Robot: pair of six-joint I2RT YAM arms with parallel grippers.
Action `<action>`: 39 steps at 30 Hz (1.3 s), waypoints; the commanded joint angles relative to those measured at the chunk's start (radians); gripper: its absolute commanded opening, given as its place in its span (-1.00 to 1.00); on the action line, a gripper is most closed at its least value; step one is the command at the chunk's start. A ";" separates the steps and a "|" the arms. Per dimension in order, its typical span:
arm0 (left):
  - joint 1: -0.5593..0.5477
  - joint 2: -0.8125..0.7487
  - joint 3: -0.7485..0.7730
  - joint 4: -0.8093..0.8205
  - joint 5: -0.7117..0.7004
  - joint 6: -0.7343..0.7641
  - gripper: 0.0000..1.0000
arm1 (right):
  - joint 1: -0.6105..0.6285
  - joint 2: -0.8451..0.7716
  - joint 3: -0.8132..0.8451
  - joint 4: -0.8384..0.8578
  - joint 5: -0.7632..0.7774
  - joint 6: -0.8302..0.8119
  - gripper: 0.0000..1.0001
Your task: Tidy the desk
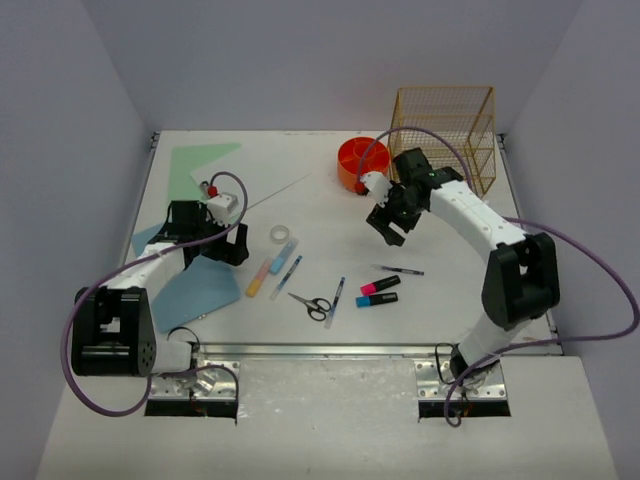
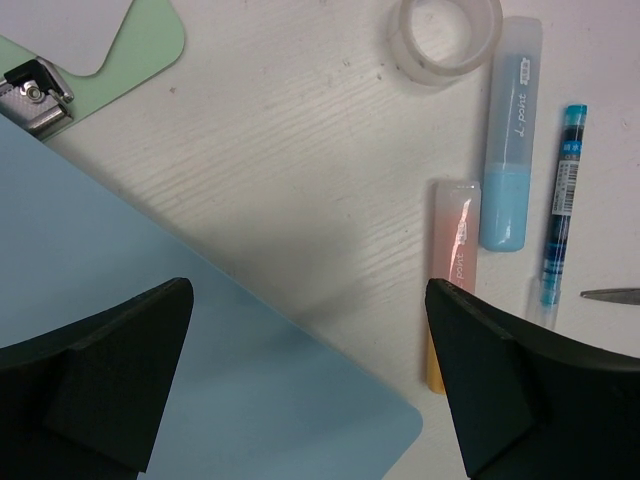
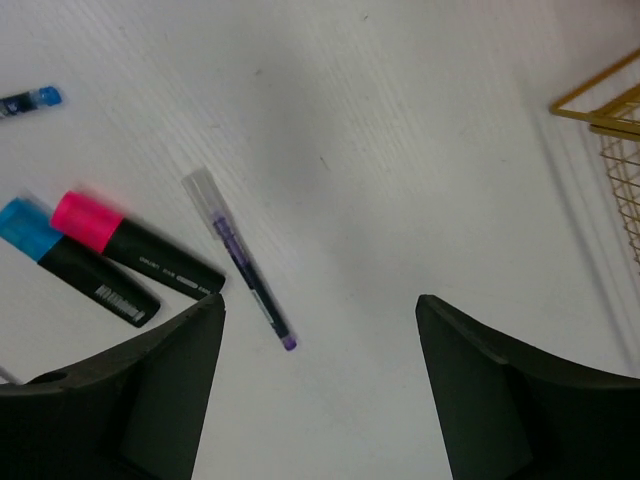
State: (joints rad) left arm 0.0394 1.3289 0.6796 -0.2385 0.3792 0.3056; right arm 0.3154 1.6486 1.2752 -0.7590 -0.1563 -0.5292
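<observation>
Above desk (image 1: 300, 150): left tool (image 2: 308, 300), right tool (image 3: 320, 305) spread wide, empty.

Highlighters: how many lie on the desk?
4. Pink-capped highlighter and blue-capped highlighter lie side by side right of the scissors; pale blue highlighter and orange highlighter lie near the tape roll.

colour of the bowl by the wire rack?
Orange. The bowl shows best in the top external view.

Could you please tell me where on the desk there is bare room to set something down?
Bare desk lies between the tape roll and the right gripper, and along the back between the green sheet and orange tray. The front middle, around scissors and the pink highlighter, is crowded.
</observation>
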 commanded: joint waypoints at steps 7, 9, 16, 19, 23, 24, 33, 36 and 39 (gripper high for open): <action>-0.010 -0.023 0.014 0.010 0.031 0.022 1.00 | 0.144 0.302 0.234 -0.344 0.116 -0.148 0.31; -0.010 -0.019 0.014 0.013 0.036 0.018 1.00 | 0.156 0.323 0.244 -0.344 0.126 -0.140 0.31; -0.009 0.000 0.017 0.021 0.044 0.015 1.00 | 0.200 0.377 0.272 -0.326 0.151 -0.095 0.27; -0.009 0.004 0.015 0.022 0.041 0.014 1.00 | 0.221 0.398 0.261 -0.313 0.161 -0.077 0.24; -0.010 0.007 0.014 0.025 0.041 0.014 1.00 | 0.249 0.416 0.233 -0.271 0.193 -0.057 0.21; -0.009 0.008 0.014 0.026 0.039 0.014 1.00 | 0.257 0.421 0.228 -0.262 0.197 -0.053 0.20; -0.010 0.021 0.012 0.033 0.032 0.009 1.00 | 0.288 0.468 0.210 -0.192 0.247 -0.011 0.01; -0.010 0.021 0.012 0.035 0.030 0.007 1.00 | 0.299 0.474 0.173 -0.157 0.283 -0.016 -0.08; -0.009 0.021 0.012 0.037 0.027 0.007 1.00 | 0.306 0.471 0.121 -0.114 0.308 -0.023 -0.10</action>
State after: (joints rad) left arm 0.0380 1.3533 0.6796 -0.2480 0.3936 0.3122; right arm 0.6060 2.1188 1.4508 -0.9391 0.0991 -0.5580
